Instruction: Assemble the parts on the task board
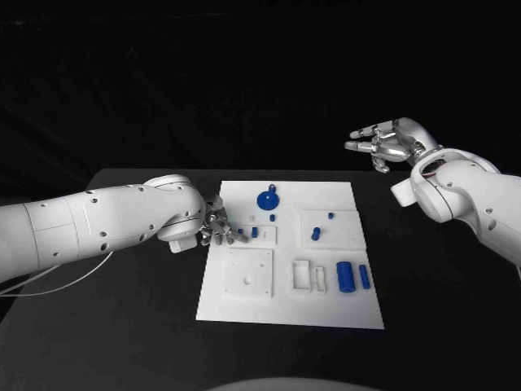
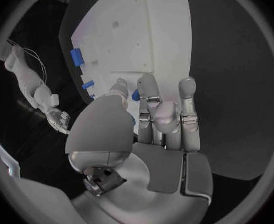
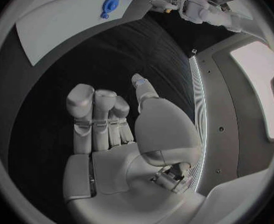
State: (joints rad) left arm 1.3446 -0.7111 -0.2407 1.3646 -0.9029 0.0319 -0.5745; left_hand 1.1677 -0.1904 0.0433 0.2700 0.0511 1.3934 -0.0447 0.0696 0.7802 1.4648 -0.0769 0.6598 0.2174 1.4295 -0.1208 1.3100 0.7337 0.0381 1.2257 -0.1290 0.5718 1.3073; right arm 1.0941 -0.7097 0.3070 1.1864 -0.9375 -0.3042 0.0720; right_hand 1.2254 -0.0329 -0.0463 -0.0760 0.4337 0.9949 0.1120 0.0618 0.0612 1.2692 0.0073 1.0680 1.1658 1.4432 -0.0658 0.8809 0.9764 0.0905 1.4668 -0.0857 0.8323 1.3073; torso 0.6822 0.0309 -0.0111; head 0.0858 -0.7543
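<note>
Task board [image 1: 294, 305] is seen mid-table, long axis running away from the robot. Left hand [image 1: 214, 229] is held at the board's left edge, fingers curled, nothing held. Right hand [image 1: 384, 143] is raised well off the board's far-right corner, fingers apart, nothing held. Left hand is judged nearer to remaining parts. No writing legible.

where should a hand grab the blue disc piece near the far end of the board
Take the blue disc by its rim, coming straight down from above. It seems to lie flat on the board with bare white around it, so fingers can probably close on opposite edges.
</note>
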